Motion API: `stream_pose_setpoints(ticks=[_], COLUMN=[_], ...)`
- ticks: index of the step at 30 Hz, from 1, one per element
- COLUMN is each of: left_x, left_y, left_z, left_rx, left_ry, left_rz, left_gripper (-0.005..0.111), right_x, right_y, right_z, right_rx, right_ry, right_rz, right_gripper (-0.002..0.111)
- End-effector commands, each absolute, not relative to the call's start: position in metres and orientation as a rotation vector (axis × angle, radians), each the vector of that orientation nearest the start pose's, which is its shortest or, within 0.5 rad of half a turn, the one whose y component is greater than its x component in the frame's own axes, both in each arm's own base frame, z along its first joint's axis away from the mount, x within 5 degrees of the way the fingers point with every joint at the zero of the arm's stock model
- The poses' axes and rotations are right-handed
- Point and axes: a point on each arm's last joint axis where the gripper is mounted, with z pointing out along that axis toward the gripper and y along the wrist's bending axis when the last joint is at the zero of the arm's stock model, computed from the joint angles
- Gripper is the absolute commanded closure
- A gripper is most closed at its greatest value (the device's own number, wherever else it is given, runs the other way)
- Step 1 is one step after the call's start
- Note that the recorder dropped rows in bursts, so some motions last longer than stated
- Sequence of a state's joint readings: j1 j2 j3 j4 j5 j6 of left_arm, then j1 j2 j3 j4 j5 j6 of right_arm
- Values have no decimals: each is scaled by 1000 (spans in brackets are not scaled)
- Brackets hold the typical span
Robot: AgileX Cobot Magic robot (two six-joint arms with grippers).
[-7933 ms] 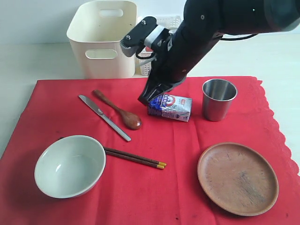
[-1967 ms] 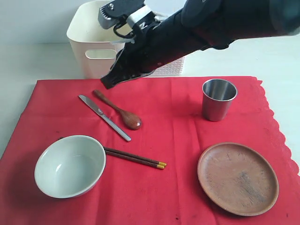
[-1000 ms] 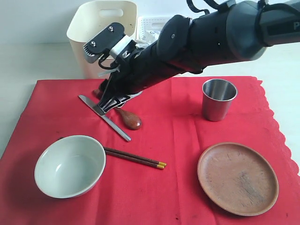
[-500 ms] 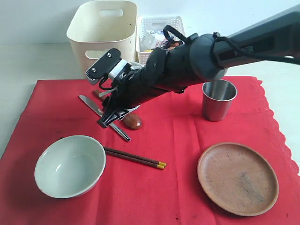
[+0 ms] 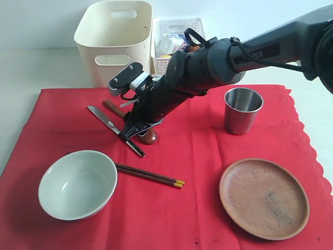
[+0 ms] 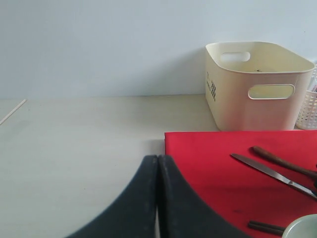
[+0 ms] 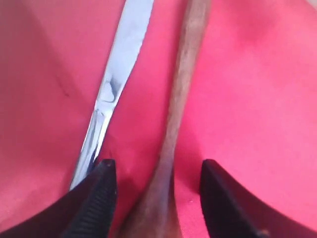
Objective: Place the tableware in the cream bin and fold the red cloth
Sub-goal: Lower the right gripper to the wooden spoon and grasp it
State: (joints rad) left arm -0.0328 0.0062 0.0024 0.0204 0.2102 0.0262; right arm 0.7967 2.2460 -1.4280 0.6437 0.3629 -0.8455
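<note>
My right gripper point(image 5: 136, 133) is down on the red cloth point(image 5: 203, 219) and open, its fingers on either side of the dark wooden spoon point(image 7: 181, 89). The metal knife point(image 7: 116, 84) lies just beside one finger point(image 7: 99, 191). On the cloth also sit the pale bowl point(image 5: 78, 183), the chopsticks point(image 5: 150, 175), the steel cup point(image 5: 242, 110) and the wooden plate point(image 5: 264, 198). The cream bin point(image 5: 115, 41) stands behind the cloth. My left gripper point(image 6: 158, 159) is shut and holds nothing, over the bare table beside the cloth's edge point(image 6: 213, 163).
A white lattice basket point(image 5: 174, 28) with food items stands to the right of the cream bin. My right arm point(image 5: 208, 62) stretches across the back of the cloth. Pale tabletop point(image 6: 74, 148) lies left of the cloth.
The milk carton has gone from the cloth. My right gripper came down and left from over the carton's place to the spoon.
</note>
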Motion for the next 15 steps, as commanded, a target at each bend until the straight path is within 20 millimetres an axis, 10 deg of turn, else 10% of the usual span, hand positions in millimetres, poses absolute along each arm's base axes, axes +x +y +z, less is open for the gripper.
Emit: stream_pose_setpoints(ticks=[1,15], left_x=[56,56], left_y=[-1,-1], left_z=[194,194], left_rx=[59,59], left_ry=[1691,1691], left_rz=[14,14], left_gripper=[107,107], right_x=[305,306], right_y=[336,335], right_z=[92,93], right_rx=[-1383,-1428], right_ry=[2264,2237], right_rz=[457,424], right_gripper=[58,108])
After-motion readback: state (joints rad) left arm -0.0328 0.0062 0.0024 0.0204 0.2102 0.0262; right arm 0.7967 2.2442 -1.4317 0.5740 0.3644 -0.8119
